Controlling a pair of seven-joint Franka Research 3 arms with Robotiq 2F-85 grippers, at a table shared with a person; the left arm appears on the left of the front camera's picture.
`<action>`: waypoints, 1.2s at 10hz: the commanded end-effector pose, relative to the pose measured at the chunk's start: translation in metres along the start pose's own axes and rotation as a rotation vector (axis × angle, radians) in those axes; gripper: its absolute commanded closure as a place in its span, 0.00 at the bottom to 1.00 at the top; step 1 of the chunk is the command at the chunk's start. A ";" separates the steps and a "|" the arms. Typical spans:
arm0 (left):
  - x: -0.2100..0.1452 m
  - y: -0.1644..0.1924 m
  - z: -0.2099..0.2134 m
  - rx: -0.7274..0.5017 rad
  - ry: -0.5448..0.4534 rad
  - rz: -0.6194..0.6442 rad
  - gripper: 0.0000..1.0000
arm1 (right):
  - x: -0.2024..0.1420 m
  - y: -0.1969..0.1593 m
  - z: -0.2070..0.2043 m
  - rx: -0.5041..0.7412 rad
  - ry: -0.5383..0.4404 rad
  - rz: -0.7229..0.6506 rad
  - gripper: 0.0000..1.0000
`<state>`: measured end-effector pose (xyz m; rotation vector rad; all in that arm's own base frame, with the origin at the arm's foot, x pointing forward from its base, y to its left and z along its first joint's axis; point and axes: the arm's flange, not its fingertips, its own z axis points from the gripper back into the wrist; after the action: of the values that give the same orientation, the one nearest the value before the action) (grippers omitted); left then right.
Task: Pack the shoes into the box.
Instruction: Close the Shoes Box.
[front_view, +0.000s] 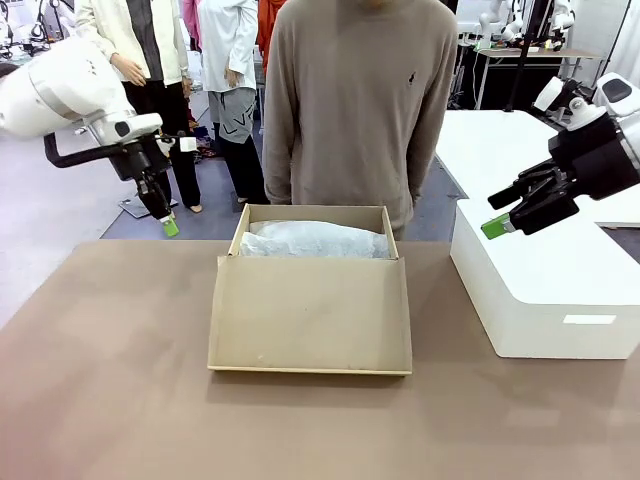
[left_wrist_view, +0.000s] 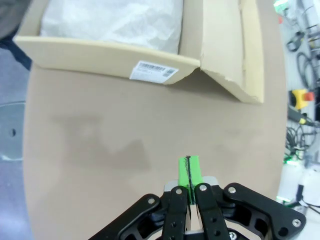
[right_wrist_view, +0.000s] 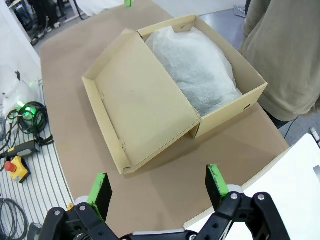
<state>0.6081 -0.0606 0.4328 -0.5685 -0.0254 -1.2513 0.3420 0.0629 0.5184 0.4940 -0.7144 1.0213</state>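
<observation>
Looking across the brown table (front_view: 100, 400), I find the box (front_view: 313, 214) at its centre, long axis left to right, open lid (front_view: 310, 315) lying flat toward me with bare table around it. White tissue paper (front_view: 315, 240) mounds inside; the shoes, I judge, lie beneath. My right claw (front_view: 498, 215), spread wide and empty, hovers over the white block (front_view: 540, 290) beside the box. My left claw (front_view: 170, 226), pinched shut on nothing, hangs off its far-left corner.
</observation>
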 end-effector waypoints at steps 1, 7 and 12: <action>-0.010 -0.018 -0.020 0.016 -0.082 0.008 1.00 | 0.000 -0.003 -0.003 0.014 -0.036 0.020 0.00; -0.015 -0.030 -0.044 -0.017 -0.114 0.002 1.00 | 0.000 -0.003 -0.003 0.014 -0.036 0.020 0.00; -0.017 -0.023 -0.049 -0.028 -0.102 0.035 1.00 | 0.000 -0.003 -0.003 0.014 -0.036 0.020 0.00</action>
<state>0.5683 -0.0716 0.3930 -0.6557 -0.0835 -1.1941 0.3420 0.0629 0.5183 0.4940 -0.7143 1.0213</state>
